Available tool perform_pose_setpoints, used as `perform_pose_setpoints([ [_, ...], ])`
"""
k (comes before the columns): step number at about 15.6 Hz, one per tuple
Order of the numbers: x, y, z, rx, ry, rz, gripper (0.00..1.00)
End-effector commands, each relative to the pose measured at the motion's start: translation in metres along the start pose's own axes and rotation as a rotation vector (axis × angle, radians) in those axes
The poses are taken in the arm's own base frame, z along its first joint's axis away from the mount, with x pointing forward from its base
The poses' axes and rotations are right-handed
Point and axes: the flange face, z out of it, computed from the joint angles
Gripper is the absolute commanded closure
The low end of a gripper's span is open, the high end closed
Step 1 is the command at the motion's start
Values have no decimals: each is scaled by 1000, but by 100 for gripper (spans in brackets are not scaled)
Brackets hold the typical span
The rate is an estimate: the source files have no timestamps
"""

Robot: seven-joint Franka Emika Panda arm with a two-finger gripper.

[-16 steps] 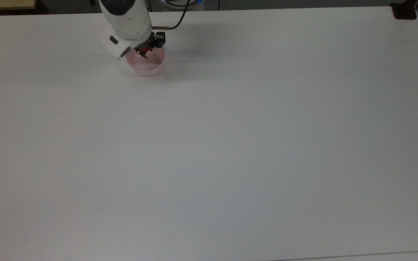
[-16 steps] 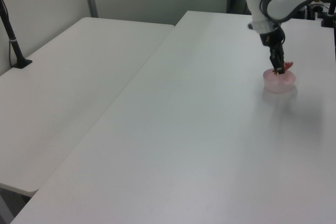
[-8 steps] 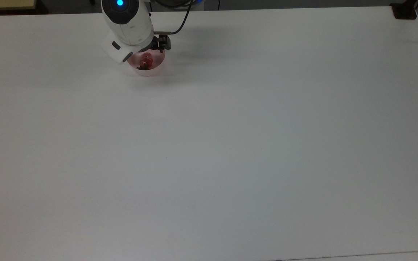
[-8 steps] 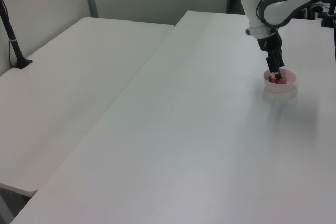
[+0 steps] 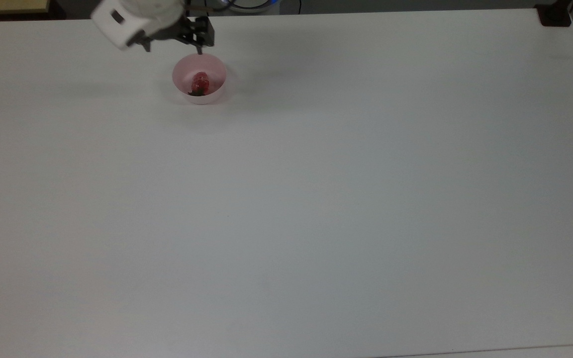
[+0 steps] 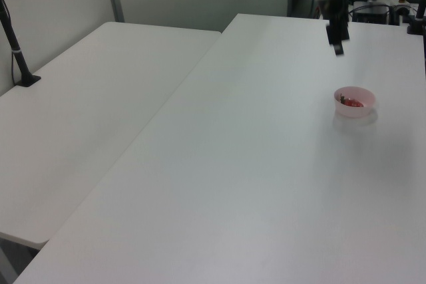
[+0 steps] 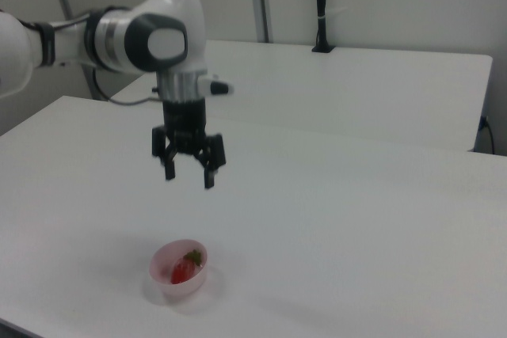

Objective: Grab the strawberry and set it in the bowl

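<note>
Risen since half a second ago: end effector (image 7: 188, 170), up and away from bowl (image 7: 166, 284), released and empty, fingers spread, hanging well above the bench (image 7: 356, 227). Strawberry (image 7: 183, 270) lying inside bowl, leafy cap toward the top view's lower side. Placing step judged done; next move calls only for retreat clear of the bowl. Right view gives the finger spread and height plainly; top view gives the strawberry (image 5: 199, 83) near the middle of the bowl (image 5: 215, 92). Left view: bowl (image 6: 366, 106) well apart from end effector (image 6: 337, 43).
</note>
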Motion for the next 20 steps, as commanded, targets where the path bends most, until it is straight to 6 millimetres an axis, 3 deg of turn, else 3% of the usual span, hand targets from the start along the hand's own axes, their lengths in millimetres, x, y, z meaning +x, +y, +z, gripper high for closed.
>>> perform_pose_setpoints([
  [1, -7, 29, -70, 92, 146, 77, 0],
  [4, -8, 44, -100, 142, 263, 108, 0],
  [9, 6, 45, -115, 147, 409, 192, 0],
  [20, 10, 37, -117, 145, 427, 176, 0],
])
